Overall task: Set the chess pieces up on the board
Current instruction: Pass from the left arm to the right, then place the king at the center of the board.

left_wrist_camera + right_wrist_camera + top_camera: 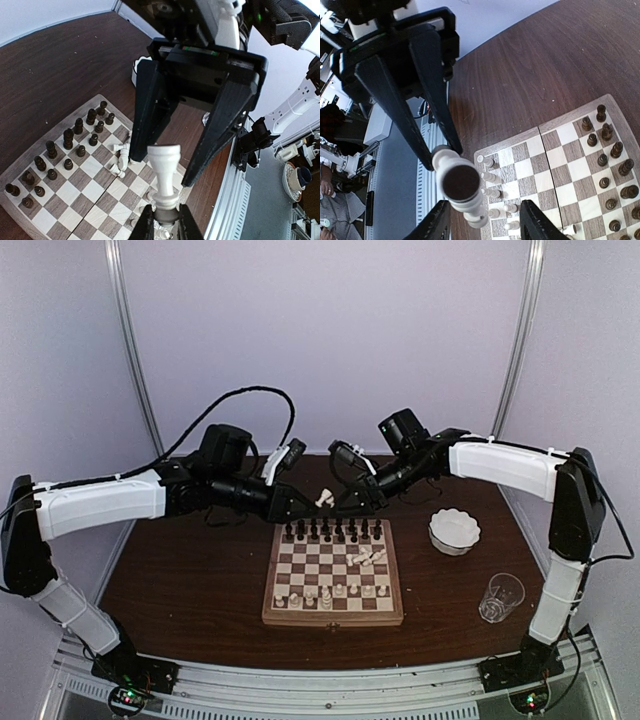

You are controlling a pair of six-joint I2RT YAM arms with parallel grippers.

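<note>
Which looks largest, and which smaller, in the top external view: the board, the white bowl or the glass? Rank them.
1. The board, clearly largest.
2. The white bowl and the glass look about alike: the bowl is slightly wider, the glass is taller and nearer the camera, so they stay unranked.
</note>
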